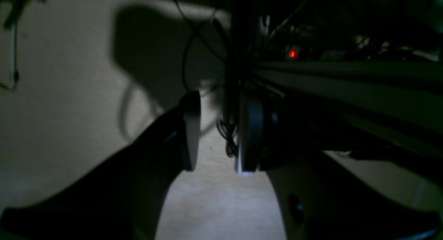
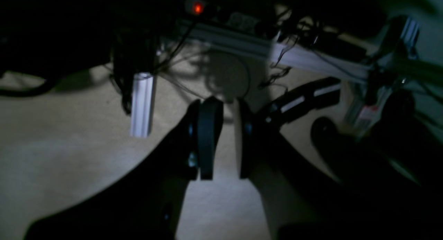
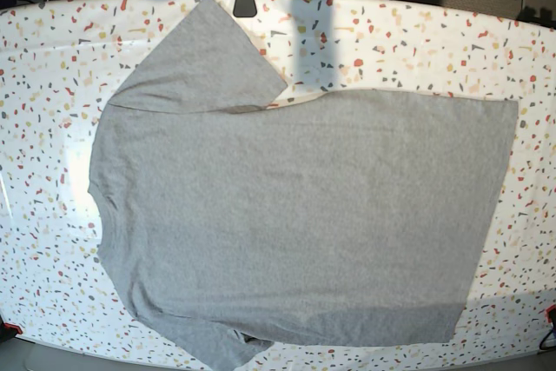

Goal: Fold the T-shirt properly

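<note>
Black slim-fingered left gripper (image 1: 220, 131) and matching right gripper (image 2: 225, 138) both point 12 o'clock, left's wider, right's slightly open, both empty; flat grey fabric T-shirt (image 3: 304, 215), neck 9 o'clock.

The T-shirt (image 3: 304, 215) is plain grey; it lies spread and unfolded on the speckled tabletop (image 3: 373, 49), its neck toward the left side of base view, with slight wrinkles.

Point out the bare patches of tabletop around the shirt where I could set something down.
The widest bare patch of tabletop lies above the T-shirt in the base view, right of its upper sleeve. Strips also run left of the collar and right of the hem. It is crowded below, where the lower sleeve nears the edge.
</note>
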You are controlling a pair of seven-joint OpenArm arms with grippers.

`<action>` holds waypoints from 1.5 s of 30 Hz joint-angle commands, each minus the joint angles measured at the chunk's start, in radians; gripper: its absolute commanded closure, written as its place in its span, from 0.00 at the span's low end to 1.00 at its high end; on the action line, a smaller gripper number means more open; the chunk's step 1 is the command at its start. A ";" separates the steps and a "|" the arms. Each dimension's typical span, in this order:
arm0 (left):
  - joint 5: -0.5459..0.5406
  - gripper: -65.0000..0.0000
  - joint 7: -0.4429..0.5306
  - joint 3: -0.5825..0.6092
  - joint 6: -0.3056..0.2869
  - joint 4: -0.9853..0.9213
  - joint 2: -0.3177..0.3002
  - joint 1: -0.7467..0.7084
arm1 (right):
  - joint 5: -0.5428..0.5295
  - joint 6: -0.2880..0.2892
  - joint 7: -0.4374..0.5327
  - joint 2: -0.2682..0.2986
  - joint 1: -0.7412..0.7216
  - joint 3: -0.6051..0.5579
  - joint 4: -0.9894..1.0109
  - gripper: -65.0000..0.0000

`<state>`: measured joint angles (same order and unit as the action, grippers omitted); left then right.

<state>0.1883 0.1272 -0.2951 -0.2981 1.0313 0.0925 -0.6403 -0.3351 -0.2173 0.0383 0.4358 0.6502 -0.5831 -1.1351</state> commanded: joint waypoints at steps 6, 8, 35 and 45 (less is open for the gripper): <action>-0.005 0.70 -0.054 0.117 -0.010 0.215 0.004 -0.137 | -0.010 0.004 -0.066 0.132 0.175 0.043 -0.351 0.86; -0.005 0.70 -0.058 0.143 -0.010 0.280 0.004 -0.172 | -0.009 0.004 -0.095 0.159 0.235 0.084 -0.453 0.86; 0.357 0.65 -0.315 0.154 -0.010 1.029 -0.247 -0.256 | 0.330 0.038 -0.342 0.220 0.508 0.723 -1.056 0.86; 0.415 0.61 -0.337 0.154 -0.123 1.027 -0.412 -0.076 | 0.520 0.127 -0.324 0.409 0.507 0.724 -1.056 0.84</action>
<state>0.6052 -0.2207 -0.1368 -0.4374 2.0422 -0.3130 -0.7101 0.1761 -0.0776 -0.3042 0.8379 1.1481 0.1352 -2.1738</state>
